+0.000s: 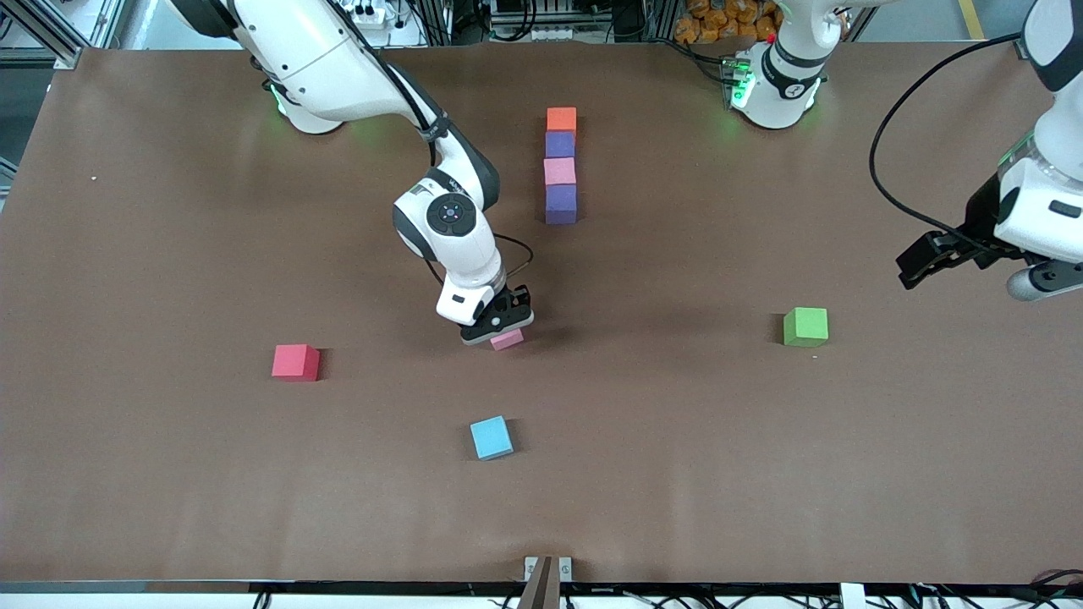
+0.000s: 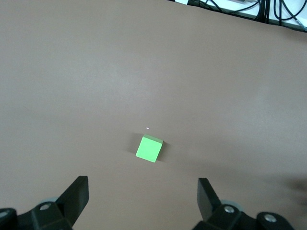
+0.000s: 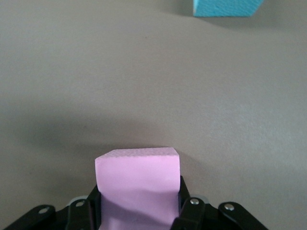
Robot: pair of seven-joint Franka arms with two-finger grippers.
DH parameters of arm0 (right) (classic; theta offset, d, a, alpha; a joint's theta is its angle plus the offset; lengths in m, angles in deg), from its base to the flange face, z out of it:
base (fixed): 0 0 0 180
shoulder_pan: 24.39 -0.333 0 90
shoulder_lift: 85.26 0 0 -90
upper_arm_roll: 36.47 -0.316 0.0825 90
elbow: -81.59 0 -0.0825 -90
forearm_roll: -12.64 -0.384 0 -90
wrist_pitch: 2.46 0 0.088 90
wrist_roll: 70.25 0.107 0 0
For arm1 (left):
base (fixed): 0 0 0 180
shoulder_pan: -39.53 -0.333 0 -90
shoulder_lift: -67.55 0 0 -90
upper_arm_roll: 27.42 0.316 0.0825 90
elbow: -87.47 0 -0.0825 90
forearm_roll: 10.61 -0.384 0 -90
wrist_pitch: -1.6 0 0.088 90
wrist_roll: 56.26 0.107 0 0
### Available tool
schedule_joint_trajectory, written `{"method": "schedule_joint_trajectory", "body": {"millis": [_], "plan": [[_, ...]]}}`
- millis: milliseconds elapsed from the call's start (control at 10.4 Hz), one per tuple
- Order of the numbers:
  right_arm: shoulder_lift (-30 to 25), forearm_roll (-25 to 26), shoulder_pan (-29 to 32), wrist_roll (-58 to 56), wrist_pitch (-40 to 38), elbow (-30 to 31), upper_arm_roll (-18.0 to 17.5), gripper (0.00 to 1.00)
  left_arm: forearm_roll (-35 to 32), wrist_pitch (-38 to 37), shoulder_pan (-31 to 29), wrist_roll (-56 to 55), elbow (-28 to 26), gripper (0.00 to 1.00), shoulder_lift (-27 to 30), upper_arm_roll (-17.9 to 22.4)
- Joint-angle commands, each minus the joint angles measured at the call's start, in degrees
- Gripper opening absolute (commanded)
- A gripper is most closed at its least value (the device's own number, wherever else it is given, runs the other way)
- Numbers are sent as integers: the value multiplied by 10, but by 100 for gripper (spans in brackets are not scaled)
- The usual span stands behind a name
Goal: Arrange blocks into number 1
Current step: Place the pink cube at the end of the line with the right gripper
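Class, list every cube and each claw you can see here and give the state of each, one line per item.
Right claw: shut on the loose pink cube.
Loose pink cube: gripped, squeezed in at its sides.
Left claw: open, waiting above the green cube.
Green cube: lying free.
Four-cube column: lined up, touching.
Red cube: lying free.
Light blue cube: lying free.

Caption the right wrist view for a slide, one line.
Right gripper shut on a pink block on the brown table; light blue cube nearby.
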Motion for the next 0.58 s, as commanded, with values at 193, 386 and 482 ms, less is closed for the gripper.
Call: {"method": "schedule_joint_trajectory", "body": {"millis": [193,386,482], "plan": [[-86,2,-57,208,-16,77,4,39,14,-35,-6,15,5,100,14,3],[-88,3,-98,298,-52,76,4,40,15,-39,6,15,13,100,14,20],[-87,3,-111,319,-63,76,4,40,15,-39,4,15,19,100,14,20]]}}
